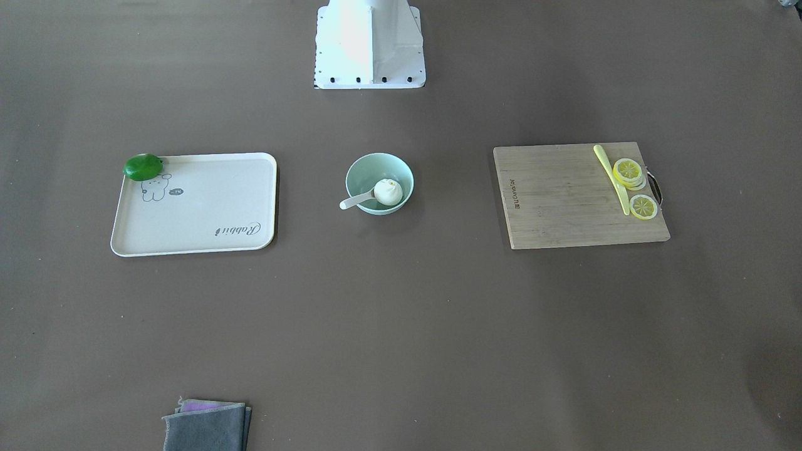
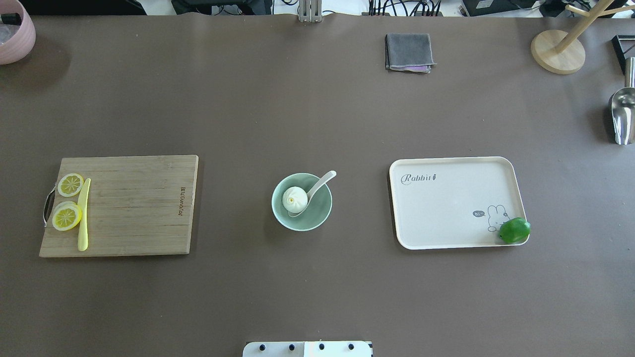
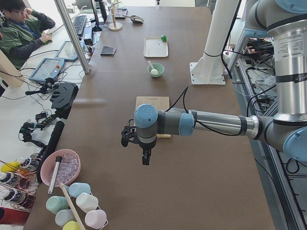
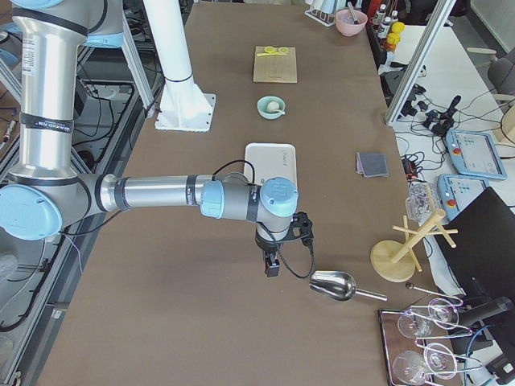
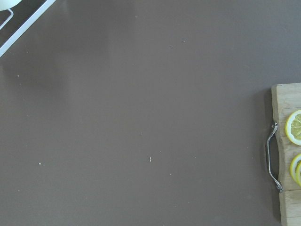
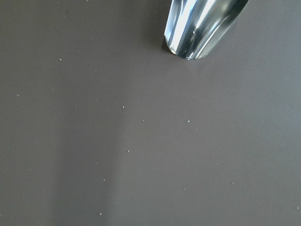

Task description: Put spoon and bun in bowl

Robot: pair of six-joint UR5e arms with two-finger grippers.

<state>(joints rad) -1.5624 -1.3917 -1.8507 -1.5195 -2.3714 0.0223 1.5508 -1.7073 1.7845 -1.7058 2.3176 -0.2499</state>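
The pale mint-green bowl (image 1: pixel 368 171) (image 2: pixel 308 221) stands at the table's middle. The white pleated bun (image 1: pixel 388 191) (image 2: pixel 294 199) lies inside it. The white spoon (image 1: pixel 357 200) (image 2: pixel 320 183) rests in the bowl beside the bun, with its handle sticking out over the rim. My left gripper (image 3: pixel 145 158) hangs over bare table beyond the cutting board, far from the bowl. My right gripper (image 4: pixel 273 265) hangs over bare table near a metal scoop, also far from the bowl. Both grippers show only in the side views, so I cannot tell whether they are open or shut.
A wooden cutting board (image 2: pixel 134 203) carries lemon slices (image 2: pixel 67 216) and a yellow knife (image 2: pixel 83 214). A cream tray (image 2: pixel 446 203) has a green lime (image 2: pixel 514 230) at its corner. A grey cloth (image 2: pixel 409 51), a metal scoop (image 2: pixel 622 114), a wooden stand (image 2: pixel 558 49) and a pink bowl (image 2: pixel 15 32) sit near the table's edges.
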